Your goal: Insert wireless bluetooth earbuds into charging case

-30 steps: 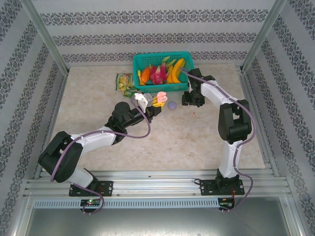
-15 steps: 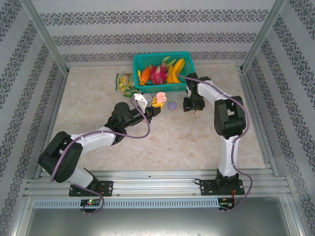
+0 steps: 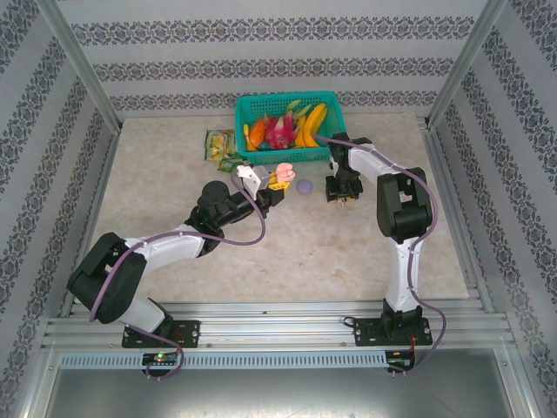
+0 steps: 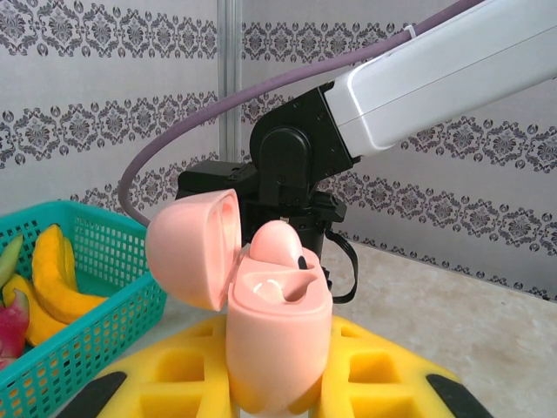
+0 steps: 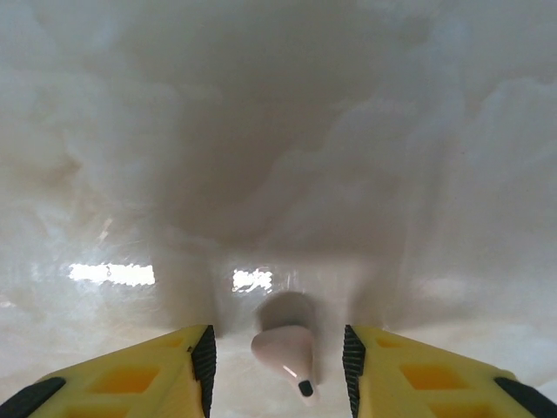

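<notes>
The left gripper [image 3: 277,181] is closed on the pink charging case [image 4: 278,335]. The case is held upright between the yellow fingers [image 4: 383,379], with its lid [image 4: 196,248] swung open to the left. A seated earbud [image 4: 277,246], pale pink, is seen standing in the case's open top, and the pocket beside it appears unfilled. The right gripper [image 5: 278,344] is lowered close to the table [image 3: 348,252], jaws partly open. A loose earbud [image 5: 285,351] is seen on the marble-patterned surface between the two fingertips, its dark-tipped end turned toward the wrist camera. A gap is visible on either side of it, so nothing is gripped there. From above, the two grippers are placed near each other just in front of the green basket [image 3: 287,97], which is filled with bananas [image 3: 313,122] and other fruit. A round purple case [image 3: 304,185] is noted on the table between the grippers – apart from both.
</notes>
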Robot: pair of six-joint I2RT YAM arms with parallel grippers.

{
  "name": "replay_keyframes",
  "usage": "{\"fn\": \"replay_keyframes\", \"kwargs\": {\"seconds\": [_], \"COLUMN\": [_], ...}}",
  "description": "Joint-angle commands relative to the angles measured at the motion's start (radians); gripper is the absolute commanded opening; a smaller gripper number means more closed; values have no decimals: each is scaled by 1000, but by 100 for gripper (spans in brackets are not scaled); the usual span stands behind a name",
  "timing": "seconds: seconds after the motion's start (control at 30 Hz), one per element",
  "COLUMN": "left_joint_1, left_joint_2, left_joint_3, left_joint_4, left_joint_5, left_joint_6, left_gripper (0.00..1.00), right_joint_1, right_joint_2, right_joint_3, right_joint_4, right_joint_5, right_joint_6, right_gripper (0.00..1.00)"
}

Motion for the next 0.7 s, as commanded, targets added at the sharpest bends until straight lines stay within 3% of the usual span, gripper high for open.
{"fn": "replay_keyframes", "kwargs": {"seconds": [0.0,0.67], "left_joint_1": [12,11], "left_joint_2": [-17,-6], "left_joint_3": [6,10], "left_joint_4": [4,15], "left_joint_5": [17,18], "left_joint_6": [7,-3], "left_gripper": [0,0], "right_joint_1": [-13,-14], "right_joint_2": [14,24], "right_joint_3": [10,5], "right_joint_4": [-14,-10], "right_joint_5": [1,-11], "right_joint_6": [-14,-17], "right_gripper": [45,34]}}
